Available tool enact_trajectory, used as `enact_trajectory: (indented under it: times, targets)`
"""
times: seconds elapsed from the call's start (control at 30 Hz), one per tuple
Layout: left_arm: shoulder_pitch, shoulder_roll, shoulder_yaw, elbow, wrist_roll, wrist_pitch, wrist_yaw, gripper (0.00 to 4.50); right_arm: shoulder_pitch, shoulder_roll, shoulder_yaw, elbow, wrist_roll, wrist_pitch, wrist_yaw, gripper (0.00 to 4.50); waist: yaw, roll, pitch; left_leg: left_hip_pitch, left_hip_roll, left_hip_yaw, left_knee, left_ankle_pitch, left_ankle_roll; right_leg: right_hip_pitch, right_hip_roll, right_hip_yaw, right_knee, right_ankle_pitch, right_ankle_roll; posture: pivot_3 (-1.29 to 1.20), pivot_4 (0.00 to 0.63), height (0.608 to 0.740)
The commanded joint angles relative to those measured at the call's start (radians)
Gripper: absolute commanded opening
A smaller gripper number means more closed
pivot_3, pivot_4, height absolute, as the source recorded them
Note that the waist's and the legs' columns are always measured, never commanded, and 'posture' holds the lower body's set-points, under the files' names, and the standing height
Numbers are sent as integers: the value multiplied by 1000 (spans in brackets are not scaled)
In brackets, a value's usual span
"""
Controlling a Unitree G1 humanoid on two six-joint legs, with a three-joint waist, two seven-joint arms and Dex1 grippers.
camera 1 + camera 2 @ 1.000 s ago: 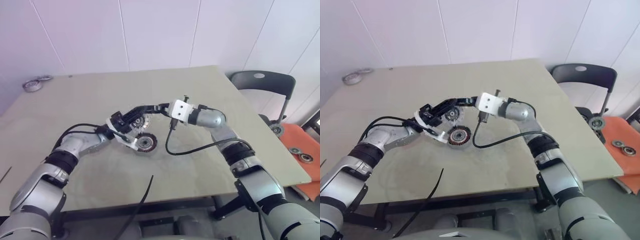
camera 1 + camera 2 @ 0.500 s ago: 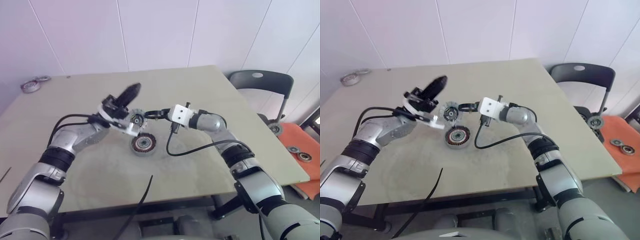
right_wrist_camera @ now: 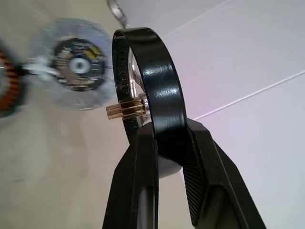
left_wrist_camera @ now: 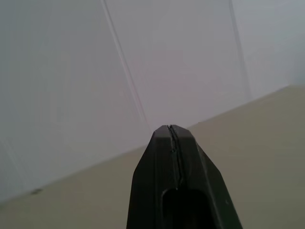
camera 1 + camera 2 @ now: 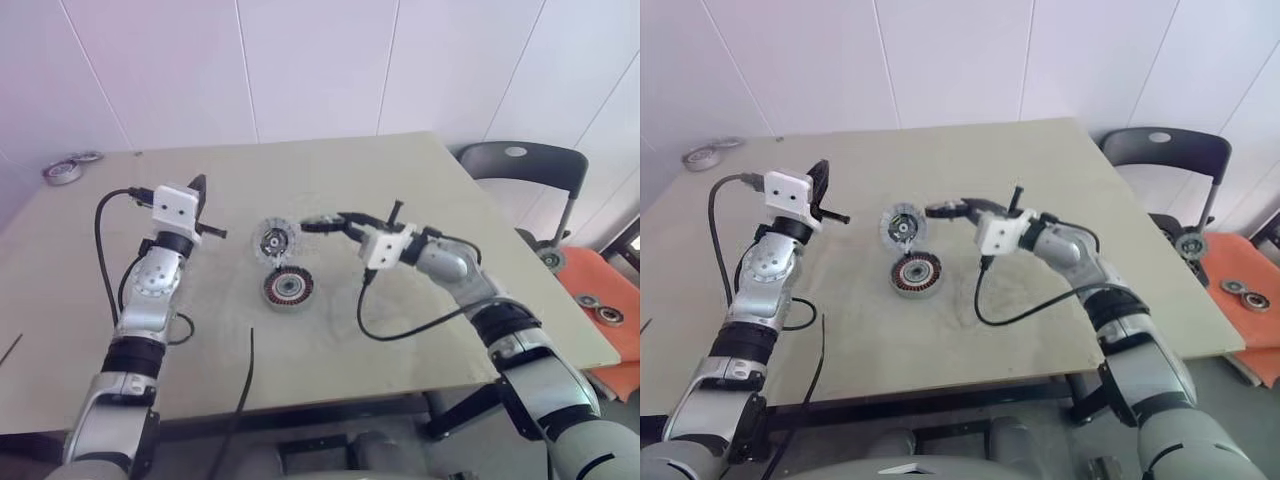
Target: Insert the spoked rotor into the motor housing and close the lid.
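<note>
Round silvery lid with a circuit board is lying just behind the copper-wound round motor housing, so with your left gripper clenched empty and your right gripper pinching the black spoked rotor with a brass gear, I'd bring it over the housing and lower it in.

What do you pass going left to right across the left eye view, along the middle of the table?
Left gripper → lid → spoked rotor → right gripper → chair. The motor housing sits in front of the lid, so it's left out.

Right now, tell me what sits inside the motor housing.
The motor housing shows copper windings around a silver hub; the spoked rotor is outside it. Anything beneath the windings is covered.
</note>
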Motion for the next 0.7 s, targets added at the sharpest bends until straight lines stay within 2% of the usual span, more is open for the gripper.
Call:
enact_trajectory:
  times: [0.03,0.13,0.27,0.43,0.7]
  targets:
    - [89,30,15,-263,-231,268,-177,0,32,1,-7,-107,58,-44,25,391,-14,0,0,0,0,0,0,0,0,0,0,0,0,0,0,0,0,740]
    - [177,99,54,-455,-441,536,-264,0,59,16,-8,-146,66,-55,28,391,-29,0,0,0,0,0,2,0,0,0,0,0,2,0,0,0,0,740]
    - [223,198,140,-547,-613,744,-332,0,65,48,-10,-173,56,-59,-1,391,-42,-1,0,2,1,-1,6,0,0,1,2,0,6,0,0,0,0,740]
    - [225,244,237,-561,-718,873,-345,0,94,89,6,-215,59,-44,3,391,-43,-2,1,3,1,-1,15,0,0,6,3,1,8,-5,-1,0,0,740]
    - [195,250,284,-550,-722,934,-352,0,77,166,47,-159,-2,-18,-27,391,-43,-3,1,10,1,-1,12,0,0,13,3,2,4,-5,-1,0,0,740]
